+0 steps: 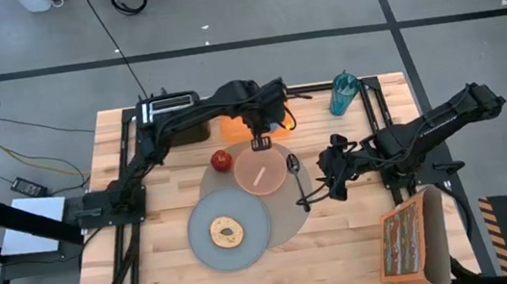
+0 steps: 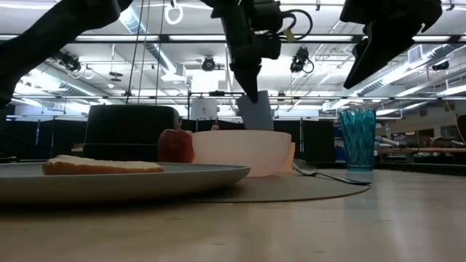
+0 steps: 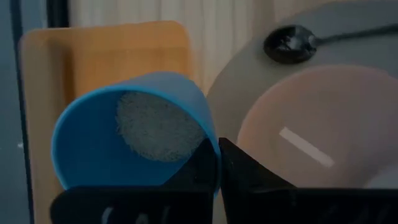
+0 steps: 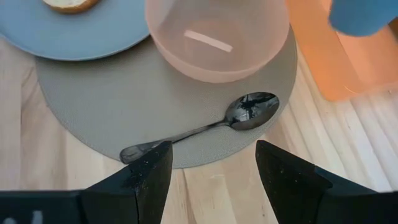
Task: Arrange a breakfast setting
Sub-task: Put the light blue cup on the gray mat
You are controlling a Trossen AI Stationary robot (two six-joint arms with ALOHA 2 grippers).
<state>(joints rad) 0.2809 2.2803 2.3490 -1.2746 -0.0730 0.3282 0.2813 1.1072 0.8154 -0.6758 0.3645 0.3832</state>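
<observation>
Above the pink bowl (image 1: 260,172) — left tool (image 1: 260,143) gripping blue cup (image 3: 134,140).

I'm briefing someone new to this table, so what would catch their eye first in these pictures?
Probably the left claw, shut on a small blue cup held in the air just behind the pink bowl. Next, the laid grey mat: a red apple at its far left edge, a metal spoon right of the bowl, and a plate with a bagel in front.

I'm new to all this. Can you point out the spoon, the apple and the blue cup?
Spoon (image 4: 252,111), right wrist view, its bowl.
Apple (image 1: 222,159), high view, its top.
Blue cup (image 3: 134,127), left wrist view, its inside.
</observation>
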